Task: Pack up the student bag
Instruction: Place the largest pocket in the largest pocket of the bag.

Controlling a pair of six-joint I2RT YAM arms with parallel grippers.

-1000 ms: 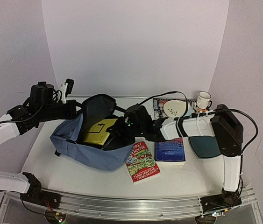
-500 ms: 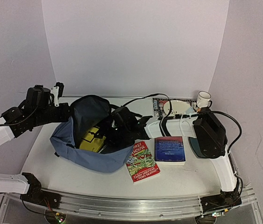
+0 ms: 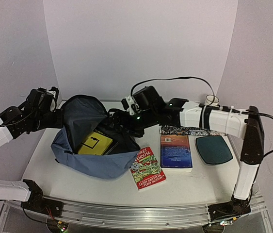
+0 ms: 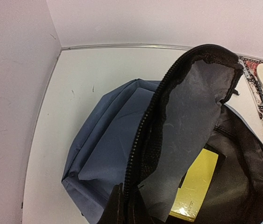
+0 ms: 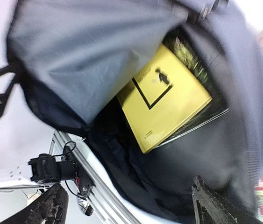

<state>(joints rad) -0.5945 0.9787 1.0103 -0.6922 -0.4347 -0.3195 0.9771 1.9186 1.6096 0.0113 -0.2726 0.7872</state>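
The student bag point(image 3: 90, 160) lies open at the left of the table, its slate-blue flap point(image 3: 81, 114) raised. My left gripper point(image 3: 60, 118) is shut on the flap's zipper edge point(image 4: 140, 140); its fingers point(image 4: 117, 210) pinch it at the bottom of the left wrist view. A yellow book point(image 3: 96, 142) lies inside against the dark lining point(image 5: 201, 154). My right gripper point(image 3: 121, 121) hovers over the bag's mouth, open. In the right wrist view its fingers point(image 5: 208, 207) stand wide apart with nothing between them, and the yellow book point(image 5: 168, 102) lies below.
A red and green book point(image 3: 147, 168) lies at the bag's right corner, with a blue and orange book point(image 3: 176, 151) beside it. A patterned book point(image 3: 187, 130) is under my right forearm. A dark teal oval pad point(image 3: 214, 149) sits at right. White walls close the back.
My right gripper has let go of the yellow book inside the bag, opened wide and drawn back up and out of the bag's mouth. My left gripper still holds the flap, shifted slightly left.
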